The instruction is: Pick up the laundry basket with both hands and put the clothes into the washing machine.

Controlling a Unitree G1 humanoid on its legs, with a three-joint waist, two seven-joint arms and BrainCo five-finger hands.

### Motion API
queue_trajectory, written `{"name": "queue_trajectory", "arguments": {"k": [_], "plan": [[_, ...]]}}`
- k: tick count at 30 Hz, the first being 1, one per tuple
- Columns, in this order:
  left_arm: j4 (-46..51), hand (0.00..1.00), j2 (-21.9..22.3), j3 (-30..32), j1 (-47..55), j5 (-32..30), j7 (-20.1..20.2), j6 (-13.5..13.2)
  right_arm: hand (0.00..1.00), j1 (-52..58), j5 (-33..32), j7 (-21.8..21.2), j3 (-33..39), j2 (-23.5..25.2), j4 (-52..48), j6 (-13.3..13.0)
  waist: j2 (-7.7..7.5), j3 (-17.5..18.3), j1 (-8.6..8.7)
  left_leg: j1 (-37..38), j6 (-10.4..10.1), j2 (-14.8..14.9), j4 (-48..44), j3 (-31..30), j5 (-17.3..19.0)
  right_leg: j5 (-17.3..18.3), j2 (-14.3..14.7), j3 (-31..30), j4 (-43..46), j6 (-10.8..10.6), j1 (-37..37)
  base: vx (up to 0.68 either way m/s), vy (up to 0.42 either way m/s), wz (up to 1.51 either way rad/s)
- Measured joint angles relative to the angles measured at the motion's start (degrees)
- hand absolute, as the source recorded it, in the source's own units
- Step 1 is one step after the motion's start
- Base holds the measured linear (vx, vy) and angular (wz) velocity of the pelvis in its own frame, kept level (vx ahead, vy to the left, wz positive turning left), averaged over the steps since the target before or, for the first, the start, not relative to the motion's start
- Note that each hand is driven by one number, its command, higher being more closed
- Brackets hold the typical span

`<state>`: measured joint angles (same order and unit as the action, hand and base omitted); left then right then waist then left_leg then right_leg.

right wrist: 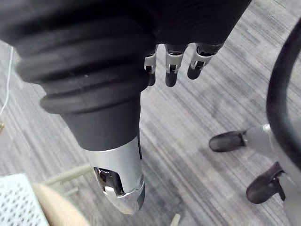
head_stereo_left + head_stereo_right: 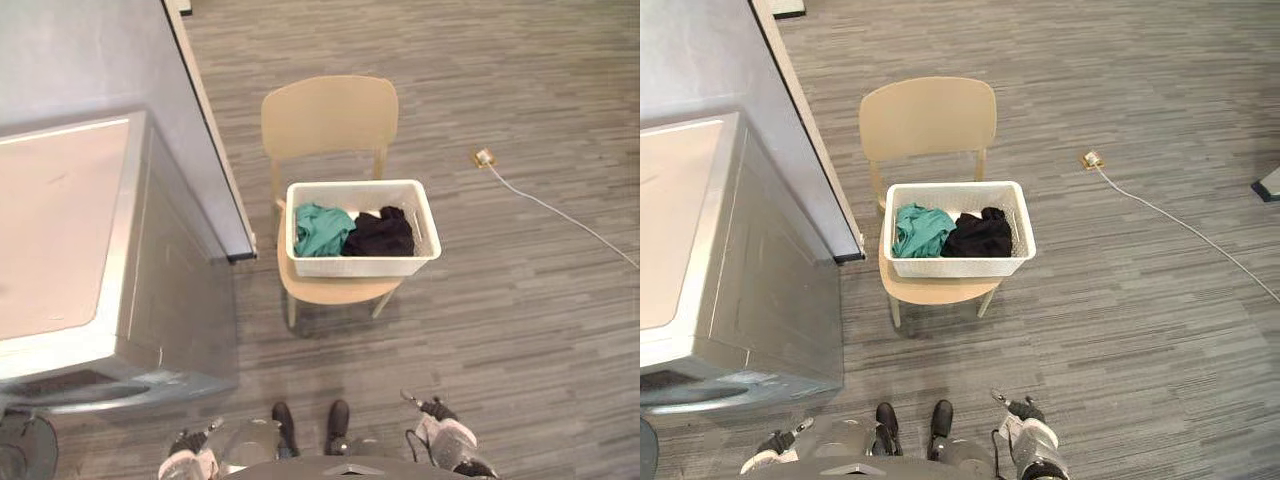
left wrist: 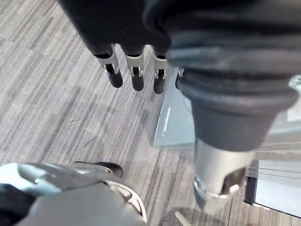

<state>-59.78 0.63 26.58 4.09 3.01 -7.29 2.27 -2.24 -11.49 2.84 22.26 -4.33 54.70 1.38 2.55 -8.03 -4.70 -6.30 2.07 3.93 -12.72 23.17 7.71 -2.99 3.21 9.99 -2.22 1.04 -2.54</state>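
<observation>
The left hand (image 3: pixel 135 70) hangs low at the robot's side with its fingers straight and loose, holding nothing. The right hand (image 1: pixel 171 66) hangs the same way at the other side, also empty, and both are well apart from the work. The step in hand seems to be the approach to the laundry basket (image 2: pixel 360 266), which stands in front of the robot on the seat of a pale wooden chair (image 2: pixel 330 115) and is not yet touched. To do it well, the robot should probably come close and square to the long front wall, then bring one hand to each short end, so that the fingers catch the rim on both sides at equal height. A grip on one side alone would likely tip the basket and let the clothes slide. The basket reaches a little over the seat edge, so a careless push may shift it on the chair. Inside the white basket lie two crumpled pieces that touch each other: a teal garment (image 2: pixel 320 230) at the robot's left and a black garment (image 2: pixel 382 235) at its right. The washing machine (image 2: pixel 180 290) stands near the chair, to its left. Its top looks flat, and one cannot tell whether its door is open.
</observation>
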Motion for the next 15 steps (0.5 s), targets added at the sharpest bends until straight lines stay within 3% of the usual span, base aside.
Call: {"name": "queue_trajectory", "arguments": {"k": [1,2,3,4,7,9,11,13,14,15], "plan": [[0.1,0.0,0.0,0.0,-0.1,-0.2,0.0,0.0,0.0,0.4,-0.1,-0.3,-1.7,0.5,-1.6,-0.1,-0.18,0.3,0.04,1.2,0.0,-0.2,1.1,0.7,0.0,1.6,-0.3,-0.3,2.6,-0.5,-0.8,0.17,0.119,-0.4],[0.3,0.0,0.0,-0.5,-0.4,-0.5,-0.1,0.0,0.0,0.9,-0.4,-0.5,-3.5,0.9,-3.3,-0.2,-0.18,0.6,0.18,2.2,0.0,-0.2,2.2,1.2,0.0,4.1,-0.7,-0.4,7.5,-2.5,-2.9,0.15,0.08,-0.28],[0.5,0.0,-0.2,-2.0,-0.8,-0.5,-0.2,-0.1,0.0,1.4,-0.5,-1.1,-5.3,1.7,-5.8,-0.4,-0.29,0.7,0.6,3.2,0.0,0.0,3.1,1.6,0.0,7.1,-1.3,-0.1,16.6,-5.6,-6.8,0.18,0.055,-0.11],[0.5,0.0,-0.7,-3.9,-1.4,-0.5,-0.3,-0.1,0.0,2.4,-0.5,-1.2,-7.2,2.5,-8.9,-0.4,-0.68,0.7,1.38,3.7,-0.2,0.3,2.9,1.4,0.3,8.6,-2.3,0.3,26.3,-7.1,-10.9,0.15,0.007,0.05],[1.3,0.0,-2.1,-9.1,-2.3,-0.5,-0.8,-0.1,0.0,6.2,-0.5,-1.3,-11.2,3.7,-18.4,-0.5,-2.25,0.1,3.31,5.9,-0.2,0.2,2.4,-0.8,1.0,9.5,-5.3,1.5,40.6,-7.1,-15.3,0.13,-0.094,0.48],[3.4,0.0,-2.2,-11.7,-1.8,-0.9,-1.2,-0.2,0.0,9.2,-0.6,-1.3,-13.4,3.6,-27.0,-0.6,-2.92,0.5,4.54,7.7,-0.8,0.3,3.9,-2.6,0.7,14.3,-12.4,4.8,45.2,-5.8,-15.8,0.16,-0.194,0.53],[4.4,0.0,-2.0,-13.5,-2.1,-1.2,-1.5,-0.4,0.0,9.9,-2.2,-1.3,-13.1,3.3,-35.9,-1.7,-2.92,0.6,5.1,7.5,-2.5,1.5,4.0,-5.3,0.2,15.7,-18.7,4.3,40.3,-3.9,-15.3,0.18,-0.276,0.43],[4.6,0.0,-2.6,-14.5,-2.4,-2.5,-1.8,-1.0,0.0,9.7,-2.9,-1.4,-12.6,3.2,-40.8,-3.7,-3.33,0.9,5.23,6.3,-4.6,2.7,4.0,-7.7,-0.5,13.3,-18.9,-1.4,29.2,-5.7,-13.5,0.14,-0.382,0.43],[4.6,0.0,-3.9,-15.6,-2.4,-3.4,-1.9,-1.1,0.0,9.5,-2.9,-1.4,-12.1,3.4,-43.1,-4.8,-5.65,1.5,5.14,6.2,-6.4,2.6,4.3,-9.3,-1.3,5.8,-19.0,-5.2,18.2,-8.0,-9.6,0.18,-0.565,0.65],[4.2,0.0,-5.0,-15.8,-2.5,-4.4,-1.9,-1.1,0.0,9.3,-2.9,-1.3,-11.8,3.5,-44.1,-5.3,-6.68,1.9,4.89,6.6,-9.3,3.0,5.4,-11.0,-1.7,4.4,-19.2,-4.5,14.5,-13.3,-7.1,0.14,-0.492,0.6]]}}
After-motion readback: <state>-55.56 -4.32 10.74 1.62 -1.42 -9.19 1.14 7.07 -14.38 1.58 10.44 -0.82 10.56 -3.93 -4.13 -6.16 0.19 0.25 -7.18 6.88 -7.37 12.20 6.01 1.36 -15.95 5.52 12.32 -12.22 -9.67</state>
